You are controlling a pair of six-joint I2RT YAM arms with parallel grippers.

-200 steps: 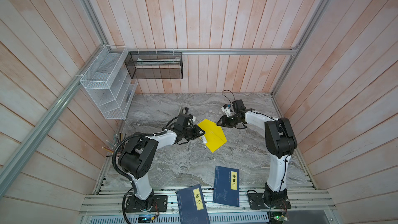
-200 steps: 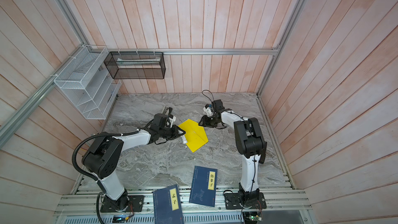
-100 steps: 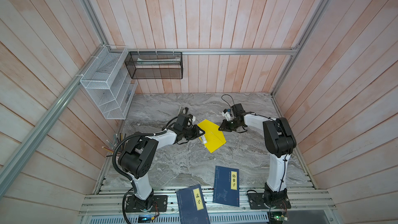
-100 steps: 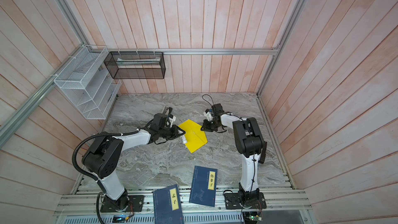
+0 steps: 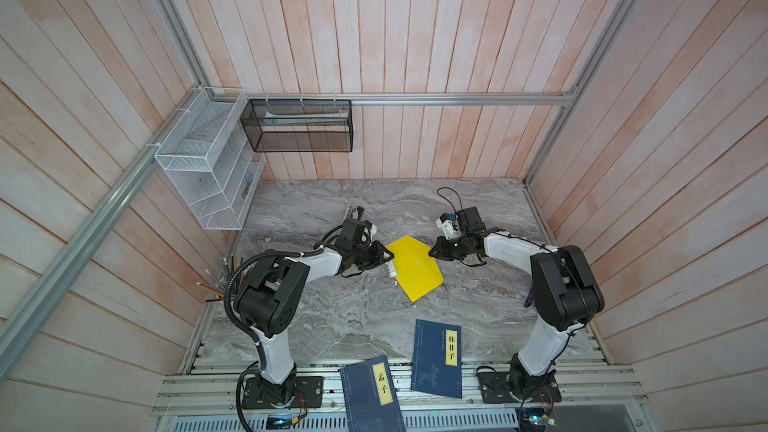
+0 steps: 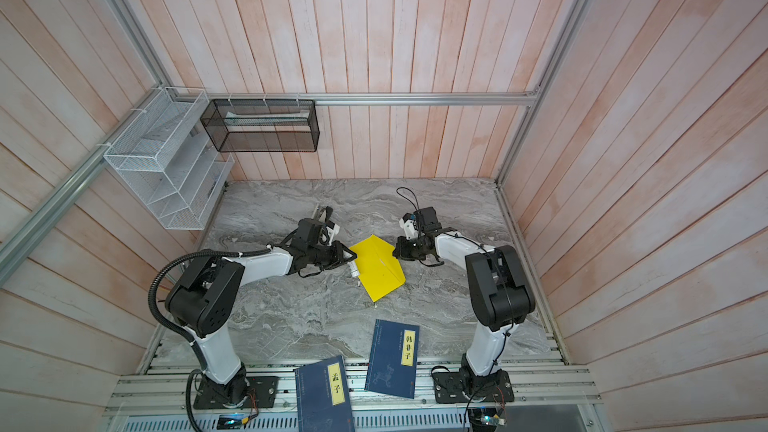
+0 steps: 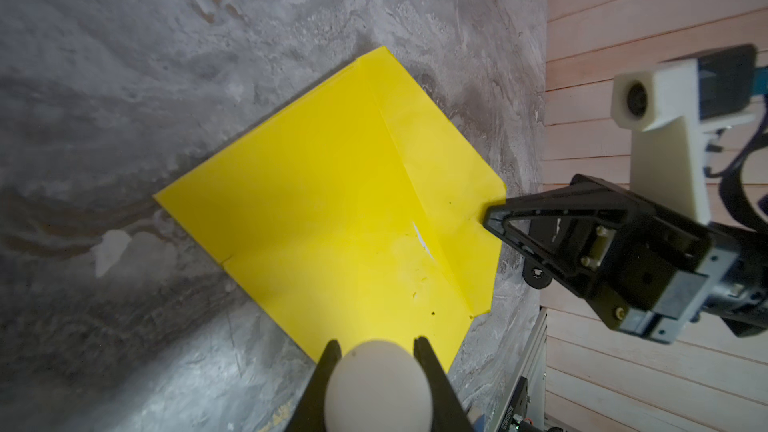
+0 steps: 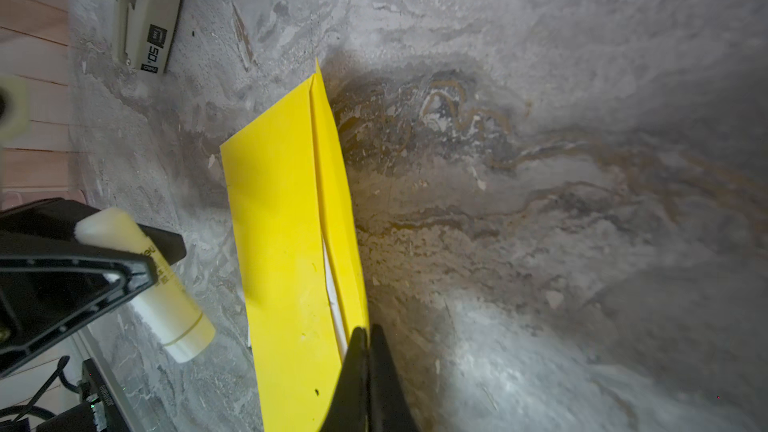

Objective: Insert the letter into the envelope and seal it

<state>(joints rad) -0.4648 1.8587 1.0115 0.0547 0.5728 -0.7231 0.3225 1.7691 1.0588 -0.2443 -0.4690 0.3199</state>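
Reaching low over the marble table [image 5: 332, 317] in both top views, each arm stretches inward with its forearm near level; the left gripper [image 5: 384, 257] sits at the left edge of the envelope [image 5: 415, 276], and the right gripper [image 5: 432, 252] at its flap corner. The left wrist view shows the left jaws partly open, clamped on a white glue stick [image 7: 376, 392] over the envelope's near edge, and the right gripper's tip touching the flap. The right wrist view shows the right jaws pressed together on the flap's raised edge. A white sliver of the letter [image 8: 332, 297] shows inside the envelope beneath the flap.
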